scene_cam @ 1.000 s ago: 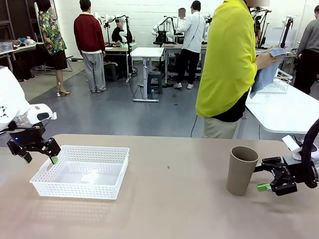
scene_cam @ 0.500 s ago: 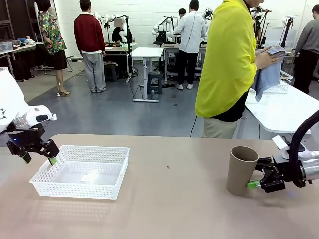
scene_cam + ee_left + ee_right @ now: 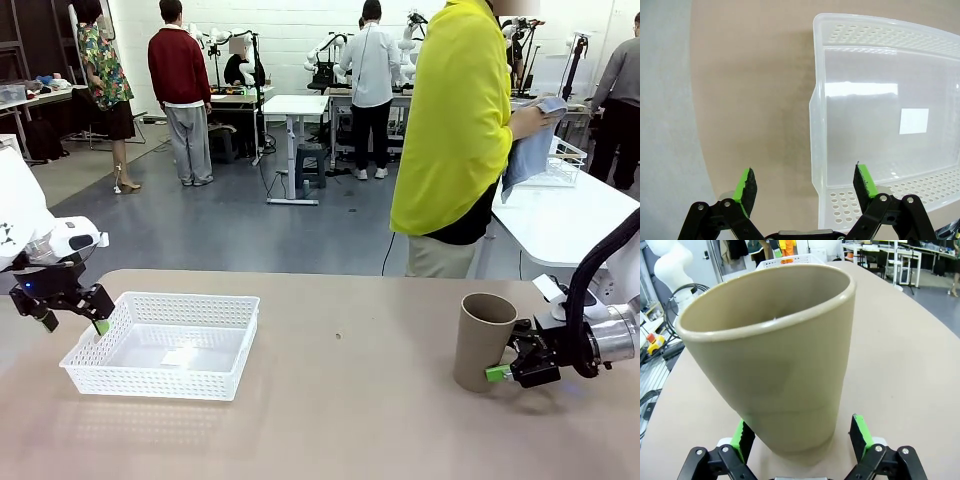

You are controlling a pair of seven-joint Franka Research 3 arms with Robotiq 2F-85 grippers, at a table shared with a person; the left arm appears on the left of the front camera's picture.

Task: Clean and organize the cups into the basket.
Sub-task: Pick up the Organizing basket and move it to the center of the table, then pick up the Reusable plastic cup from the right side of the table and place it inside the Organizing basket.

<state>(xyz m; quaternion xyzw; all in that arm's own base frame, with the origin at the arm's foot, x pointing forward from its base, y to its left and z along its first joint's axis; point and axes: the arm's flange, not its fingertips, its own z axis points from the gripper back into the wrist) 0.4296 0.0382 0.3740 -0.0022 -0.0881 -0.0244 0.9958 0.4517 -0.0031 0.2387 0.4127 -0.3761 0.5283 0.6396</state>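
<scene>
At the left edge of the front view, the left gripper (image 3: 74,324) is hovering low, just beside the near-left corner of the basket (image 3: 150,378). Its jaws are standing wide open and holding nothing. In the left wrist view this gripper (image 3: 805,182) is straddling the basket's (image 3: 880,35) short wall, with one green pad (image 3: 746,186) over the bare table (image 3: 750,100) and the other pad (image 3: 863,181) over the rim. The basket is lying empty in the lower left of the front view, flat on the tan table (image 3: 340,400).

Right of centre a person in a yellow top (image 3: 460,120) is standing at the far edge of the table, turned away and holding a blue cloth (image 3: 530,150) in a hand (image 3: 525,122) at the upper right.

In the lower right a tan-brown cup (image 3: 483,340) is standing upright, mouth up, well apart from the basket. The right gripper (image 3: 508,352) is reaching in from the right edge with its jaws open around the cup's lower part. In the right wrist view the cup (image 3: 780,365) is sitting between the fingers of this gripper (image 3: 801,434) — the left pad (image 3: 743,436) is right against the cup wall, and a sliver of table is showing between the right pad (image 3: 860,431) and the cup.
</scene>
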